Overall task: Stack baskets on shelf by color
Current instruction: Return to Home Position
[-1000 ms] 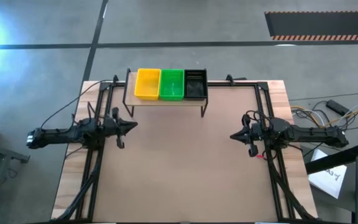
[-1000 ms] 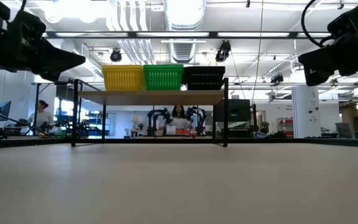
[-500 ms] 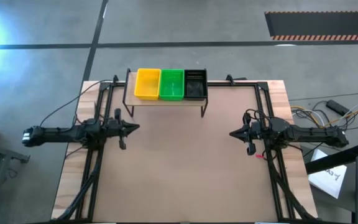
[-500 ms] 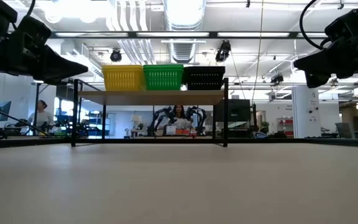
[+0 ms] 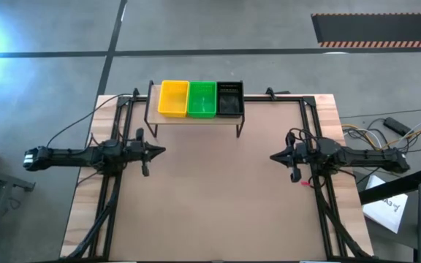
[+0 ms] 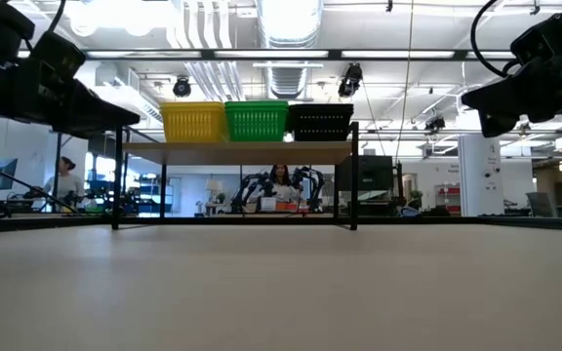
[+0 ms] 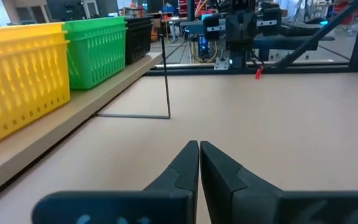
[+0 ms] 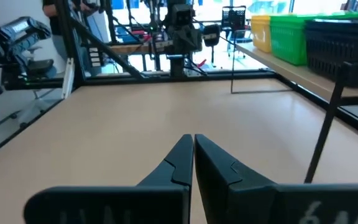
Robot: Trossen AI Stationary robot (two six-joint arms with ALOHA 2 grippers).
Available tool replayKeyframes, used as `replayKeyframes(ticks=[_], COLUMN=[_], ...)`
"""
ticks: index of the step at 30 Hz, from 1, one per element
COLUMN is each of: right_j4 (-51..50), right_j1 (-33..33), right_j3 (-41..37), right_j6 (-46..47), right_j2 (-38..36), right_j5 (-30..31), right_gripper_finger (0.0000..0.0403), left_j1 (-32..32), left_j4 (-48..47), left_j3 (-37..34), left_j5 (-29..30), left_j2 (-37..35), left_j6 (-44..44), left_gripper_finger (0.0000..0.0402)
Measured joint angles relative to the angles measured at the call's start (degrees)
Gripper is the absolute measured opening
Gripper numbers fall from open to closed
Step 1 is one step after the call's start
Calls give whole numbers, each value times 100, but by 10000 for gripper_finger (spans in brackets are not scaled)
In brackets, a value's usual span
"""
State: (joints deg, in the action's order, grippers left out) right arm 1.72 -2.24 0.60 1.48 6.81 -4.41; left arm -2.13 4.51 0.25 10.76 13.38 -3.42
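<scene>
The left gripper (image 5: 159,151) is seen with its fingers pressed together and nothing held, pointed inward over the left side of the table (image 5: 218,212). The right gripper (image 5: 272,158) is likewise closed and empty, pointed inward from the right side. Both arms are stretched out level above the tabletop, facing each other and well apart. On the shelf (image 5: 196,119) at the far edge, the yellow basket (image 5: 173,98), green basket (image 5: 202,98) and black basket (image 5: 229,98) are set side by side, touching.

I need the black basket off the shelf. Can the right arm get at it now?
Probably yes: only bare table separates the shut, empty right gripper from the black basket at the shelf's nearer end.
</scene>
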Motion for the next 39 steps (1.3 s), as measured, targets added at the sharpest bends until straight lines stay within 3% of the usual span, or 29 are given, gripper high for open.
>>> replayKeyframes(ticks=[7, 39], right_j4=[-22, -55], right_j1=[11, 8], right_j3=[-2, -2], right_j6=[565, 433], right_j2=[-682, -680], right_j5=[14, 66], right_gripper_finger=[9, 9], left_j1=[4, 0], left_j4=[4, 9], left_j3=[1, 1], left_j5=[0, 16], left_j2=[95, 349], left_j6=[0, 0], left_gripper_finger=[0, 0])
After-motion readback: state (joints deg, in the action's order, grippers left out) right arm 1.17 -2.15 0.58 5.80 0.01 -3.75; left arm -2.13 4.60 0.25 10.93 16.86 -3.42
